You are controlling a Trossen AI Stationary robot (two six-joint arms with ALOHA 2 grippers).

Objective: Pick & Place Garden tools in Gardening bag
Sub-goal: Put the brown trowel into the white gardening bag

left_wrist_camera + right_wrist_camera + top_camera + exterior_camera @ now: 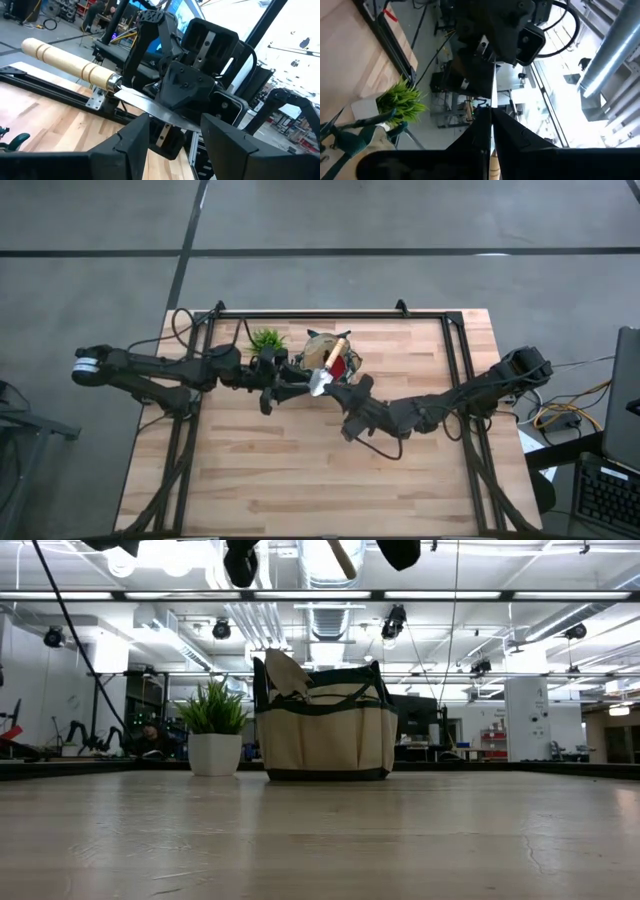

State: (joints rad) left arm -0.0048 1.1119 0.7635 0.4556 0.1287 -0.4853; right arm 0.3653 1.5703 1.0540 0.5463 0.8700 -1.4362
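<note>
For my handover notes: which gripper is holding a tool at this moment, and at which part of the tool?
The right gripper holds the wooden-handled trowel by its metal blade, above the gardening bag. The left gripper is open and holds nothing.

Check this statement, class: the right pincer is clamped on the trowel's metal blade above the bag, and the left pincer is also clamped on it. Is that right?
Not quite. The left pincer stands open, its fingers apart around the trowel blade, as the left wrist view shows. The right pincer is clamped on the blade above the bag.
</note>
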